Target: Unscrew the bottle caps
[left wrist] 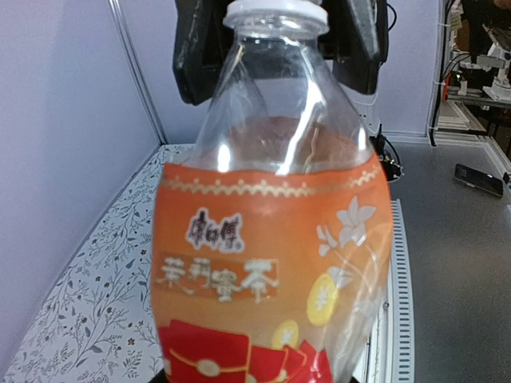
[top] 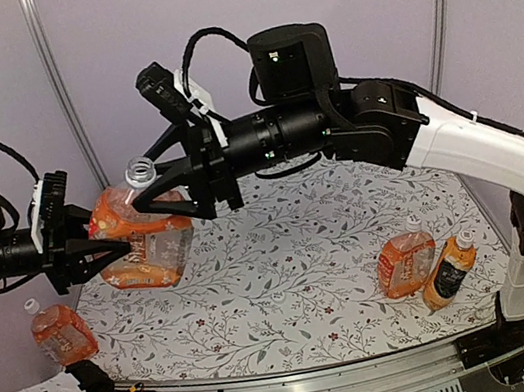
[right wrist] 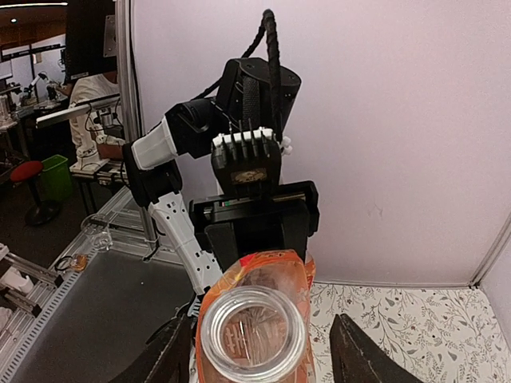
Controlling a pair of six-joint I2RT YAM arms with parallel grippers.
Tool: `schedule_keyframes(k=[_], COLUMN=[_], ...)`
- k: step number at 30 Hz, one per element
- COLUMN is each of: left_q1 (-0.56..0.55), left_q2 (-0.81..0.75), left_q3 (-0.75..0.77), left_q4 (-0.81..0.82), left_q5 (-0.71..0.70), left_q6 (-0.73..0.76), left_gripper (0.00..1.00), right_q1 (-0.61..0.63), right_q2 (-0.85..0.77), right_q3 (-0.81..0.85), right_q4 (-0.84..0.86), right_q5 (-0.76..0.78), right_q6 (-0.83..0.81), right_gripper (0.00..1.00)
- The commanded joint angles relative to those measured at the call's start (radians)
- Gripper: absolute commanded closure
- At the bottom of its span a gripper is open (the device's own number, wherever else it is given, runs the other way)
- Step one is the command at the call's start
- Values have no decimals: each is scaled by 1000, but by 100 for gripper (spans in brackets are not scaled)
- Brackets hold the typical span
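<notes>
Bottle (right wrist: 254,335) neck between right gripper's (right wrist: 259,355) parted jaws, mouth looks uncapped (white collar only). Left gripper (top: 99,250) clamps soft, light body midair. Caps (top: 464,237) top bottles (top: 406,264) on table (top: 289,293): small, slick, pinch sides.

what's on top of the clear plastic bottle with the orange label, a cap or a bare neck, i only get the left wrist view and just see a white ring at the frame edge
Observer: Bare neck. The right wrist view looks straight down into the open mouth of the clear plastic bottle with the orange label, and no cap sits on it.
Operator: ok and are the right gripper's fingers on the neck, from here they're just black shapes behind it
Observer: No. In the right wrist view the right gripper straddles the mouth, and its black fingers stand off it with a gap on each side.
</notes>
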State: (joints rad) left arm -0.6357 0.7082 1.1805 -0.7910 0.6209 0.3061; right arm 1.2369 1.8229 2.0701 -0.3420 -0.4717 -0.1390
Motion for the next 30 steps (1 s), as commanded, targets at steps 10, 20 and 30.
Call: schedule_keyframes(k=[10,20,30], left_q1=[2,54,73], left_q2=[3,-81,-62], left_q3=[-18,-97,-130], left_q4=[18,71,81], left_q5=[-54,-336,-384], left_q6=[-16,19,43], left_gripper=[20,1,0], right_q1=[-15,-337,-570], right_q2=[27,29,369], right_q3=[-6,-204,-82], right_q4=[-25,-56,30], right_q5=[57,658,713], right_q6=[72,165,302], right_gripper=[100,100,100])
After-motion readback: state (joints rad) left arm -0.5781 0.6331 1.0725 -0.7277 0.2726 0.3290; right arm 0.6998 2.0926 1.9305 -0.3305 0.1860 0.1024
